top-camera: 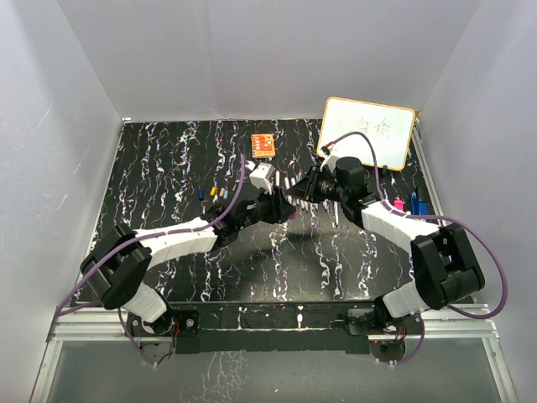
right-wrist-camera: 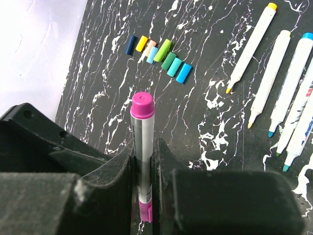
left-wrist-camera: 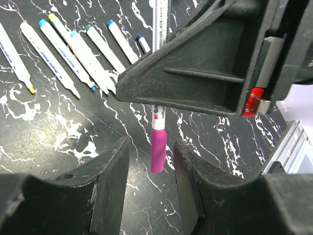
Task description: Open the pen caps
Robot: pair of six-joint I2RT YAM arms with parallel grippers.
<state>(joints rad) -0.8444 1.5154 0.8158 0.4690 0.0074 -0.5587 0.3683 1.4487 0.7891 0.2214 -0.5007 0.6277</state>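
Right claw (right-wrist-camera: 144,152) is pressed together on a slim white-barrelled marker pen (right-wrist-camera: 143,132), held up off the surface near mid-table. The pen's long magenta plastic cap (left-wrist-camera: 158,147) hangs below that grip & is still on. Left claw (left-wrist-camera: 151,161) is spread: its dark fingers (left-wrist-camera: 110,181) sit either side of the cap w/ a gap showing on both sides, so nothing is pinched yet.

Risks, as I judge them:
- Pulling before the left claw shuts properly means the fingers slide off the smooth cap & it stays on.
- Cap sits nearer one finger than the other, so an uneven close could shove the pen sideways & twist it in the right claw's pinch.
- The barrel is slick and only a narrow strip is clamped. A tight cap could drag the whole pen out instead of coming off.
- If the cap pops off suddenly it may drop, then roll into the uncapped white pens (right-wrist-camera: 270,78) lying just beside, or away from the row of loose coloured caps (right-wrist-camera: 157,55).
- The two claws are v. close, so any off-axis pull could knock them together.

Surface & room: glossy black tabletop (top-camera: 168,168) w/ white marble-like veins, so it's hard & things prob. roll easily. Plain pale walls (top-camera: 252,50) box it in on three sides. A white whiteboard w/ pale wood frame (top-camera: 369,130) is at the far right corner, w/ an orange square block (top-camera: 263,144) by the back edge.
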